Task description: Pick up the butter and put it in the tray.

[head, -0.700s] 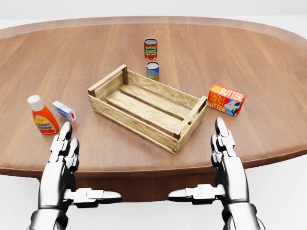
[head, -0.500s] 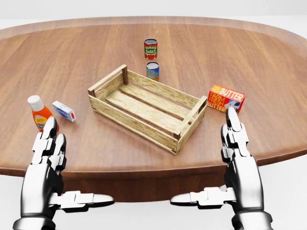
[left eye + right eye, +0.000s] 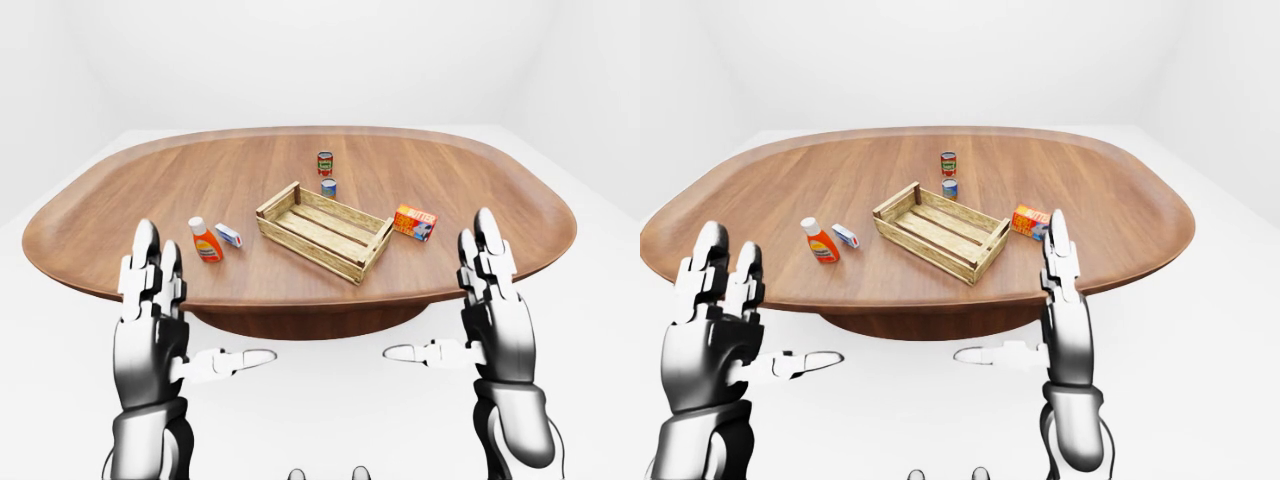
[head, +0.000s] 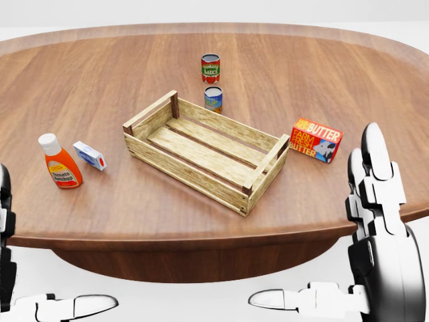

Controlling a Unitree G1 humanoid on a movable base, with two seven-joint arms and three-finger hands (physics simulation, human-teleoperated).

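Orange rectangular butter box (image 4: 316, 139) untouched on brown oval wooden table (image 4: 375, 80), beside slatted wooden tray (image 4: 204, 150); right hand (image 4: 379, 221) and left hand (image 3: 152, 300) empty, fingers spread wide, poised for approach.

A simulated test room is shown, not a real home. A large oval wooden table (image 3: 480, 200) is placed on a plain white floor (image 3: 620, 300), and bare white walls (image 3: 300, 60) are seen around it. Only a few groceries are laid on the table.

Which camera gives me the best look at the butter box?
The head view: the butter box is large there, its label readable. The left-eye view shows it small but clear; in the right-eye view the right hand partly covers it.
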